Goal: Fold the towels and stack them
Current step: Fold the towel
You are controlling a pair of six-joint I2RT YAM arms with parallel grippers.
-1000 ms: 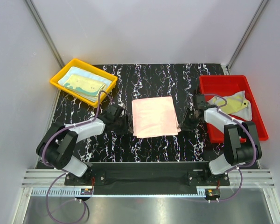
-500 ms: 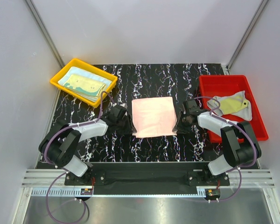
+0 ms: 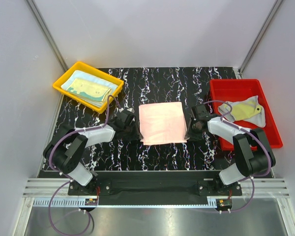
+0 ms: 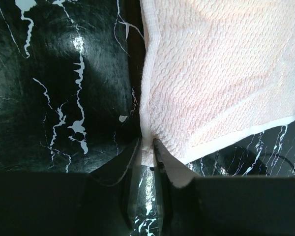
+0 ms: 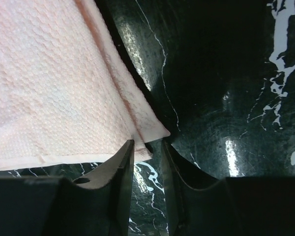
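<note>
The left gripper (image 4: 146, 146) has its jaws clamped on the pink towel (image 3: 161, 123) at its 8 o'clock corner. The right gripper (image 5: 147, 148) holds its jaws apart, straddling the 4 o'clock corner.

A black table (image 3: 157, 83) veined in white carries three things: a folded pink towel (image 3: 161, 123) lying flat at its centre, a yellow tray (image 3: 101, 72) at the far left corner, and a red tray (image 3: 231, 91) along the right edge, all well apart.
</note>
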